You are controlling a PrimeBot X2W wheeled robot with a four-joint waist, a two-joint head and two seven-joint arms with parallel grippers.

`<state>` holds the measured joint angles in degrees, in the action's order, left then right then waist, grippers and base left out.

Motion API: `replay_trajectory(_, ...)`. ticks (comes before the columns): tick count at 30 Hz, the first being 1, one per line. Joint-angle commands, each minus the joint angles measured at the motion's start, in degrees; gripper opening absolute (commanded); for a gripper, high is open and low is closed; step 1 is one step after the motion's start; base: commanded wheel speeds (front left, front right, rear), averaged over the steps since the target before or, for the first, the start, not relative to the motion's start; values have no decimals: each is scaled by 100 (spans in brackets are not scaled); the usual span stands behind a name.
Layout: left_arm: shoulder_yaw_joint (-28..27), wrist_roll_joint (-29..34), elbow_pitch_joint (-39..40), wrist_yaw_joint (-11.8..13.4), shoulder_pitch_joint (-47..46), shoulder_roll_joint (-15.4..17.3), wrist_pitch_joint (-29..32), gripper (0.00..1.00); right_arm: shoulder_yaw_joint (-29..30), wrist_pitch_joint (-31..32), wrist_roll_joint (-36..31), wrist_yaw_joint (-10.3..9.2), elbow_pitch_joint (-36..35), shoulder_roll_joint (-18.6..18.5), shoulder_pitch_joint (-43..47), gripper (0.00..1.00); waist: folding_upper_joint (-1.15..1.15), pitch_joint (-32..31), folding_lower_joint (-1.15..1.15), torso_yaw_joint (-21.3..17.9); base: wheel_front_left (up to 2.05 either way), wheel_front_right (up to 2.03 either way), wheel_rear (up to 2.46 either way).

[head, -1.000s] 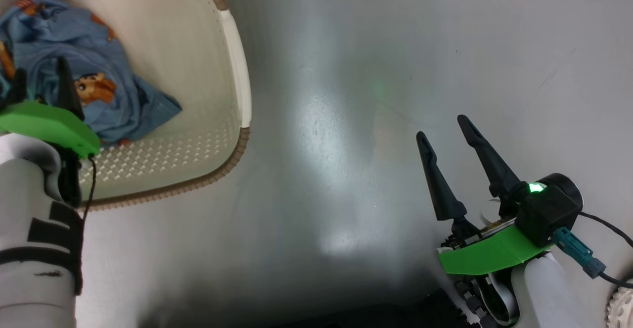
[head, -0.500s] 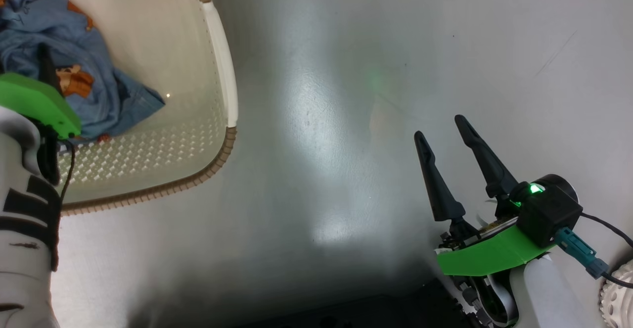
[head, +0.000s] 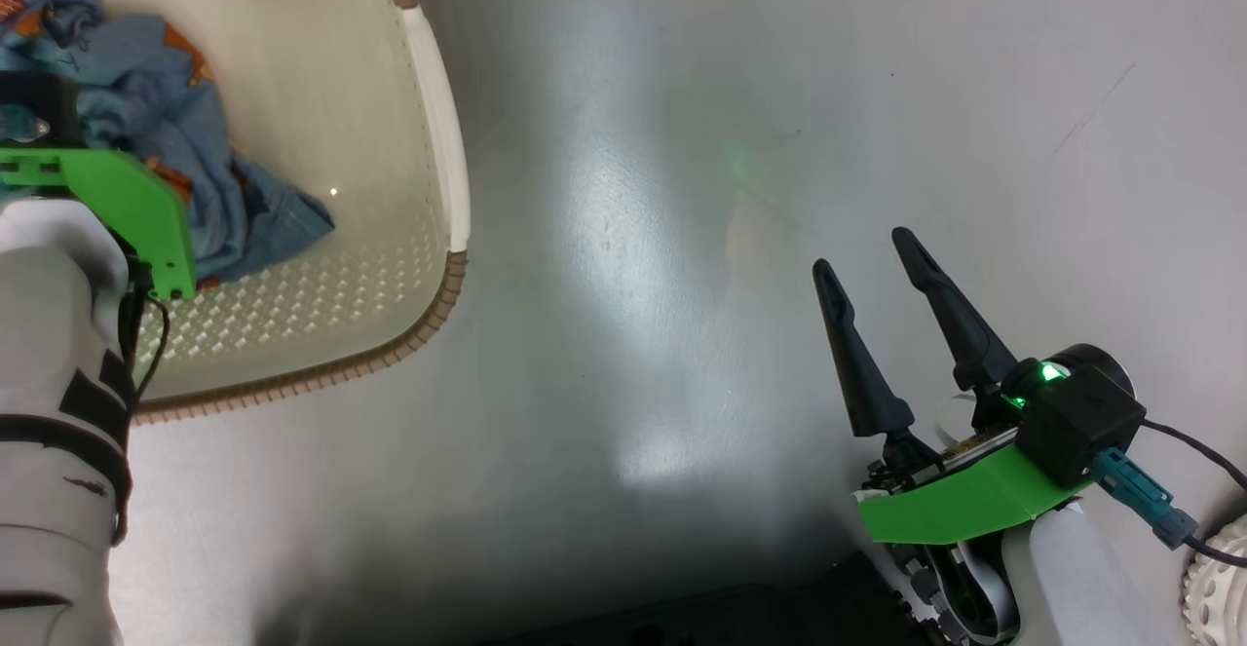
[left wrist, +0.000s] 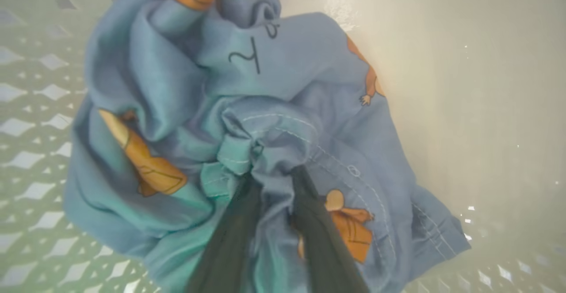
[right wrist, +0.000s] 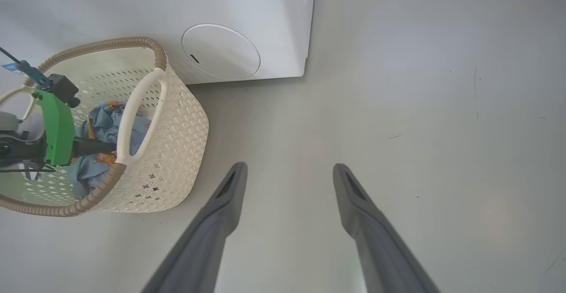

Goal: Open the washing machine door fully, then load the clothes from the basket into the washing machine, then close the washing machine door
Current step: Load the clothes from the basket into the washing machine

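Note:
The clothes (left wrist: 274,85), light blue fabric with orange-brown figures, lie bunched at the bottom of the cream-white basket (head: 438,139). My left gripper (left wrist: 274,173) reaches down into the basket and is shut on a gathered fold of the clothes, which bulges up between its dark fingers (left wrist: 239,222). In the head view its green wrist mount (head: 127,208) covers the fingers. My right gripper (head: 867,251) hangs open over bare floor, right of the basket, holding nothing. The white washing machine (right wrist: 247,19) stands behind the basket (right wrist: 177,151); its door is out of view.
A round white cover (right wrist: 220,52) sits low on the washing machine's front. Grey glossy floor (head: 662,285) stretches between the basket and my right arm. A pale toothed wheel (head: 1218,578) shows at the lower right corner.
My left gripper has turned, sunk into the clothes and closed on a fold of them. The head view shifted slightly early on. The right gripper has stayed in place, open.

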<state>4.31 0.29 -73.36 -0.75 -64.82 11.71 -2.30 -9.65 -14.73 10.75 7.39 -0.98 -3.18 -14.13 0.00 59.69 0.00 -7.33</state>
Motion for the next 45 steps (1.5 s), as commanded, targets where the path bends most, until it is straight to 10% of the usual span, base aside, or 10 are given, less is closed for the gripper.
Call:
replay_trajectory(1,-45,53,-2,45,188,235,-11,0,-141,-27,41,10,-82,30,236,100,0,-20,0,-7,0,0,0)
replay_trajectory(28,-244,-661,277,-332,1087,-196,-1237,0,73,-27,33,10,252,30,-157,100,0,-1459,0,336,0,0,0)
replay_trajectory(45,-695,-1125,3103,-531,3285,-528,-1269,0,236,-27,23,10,640,-91,199,100,0,-3229,0,718,0,0,0)
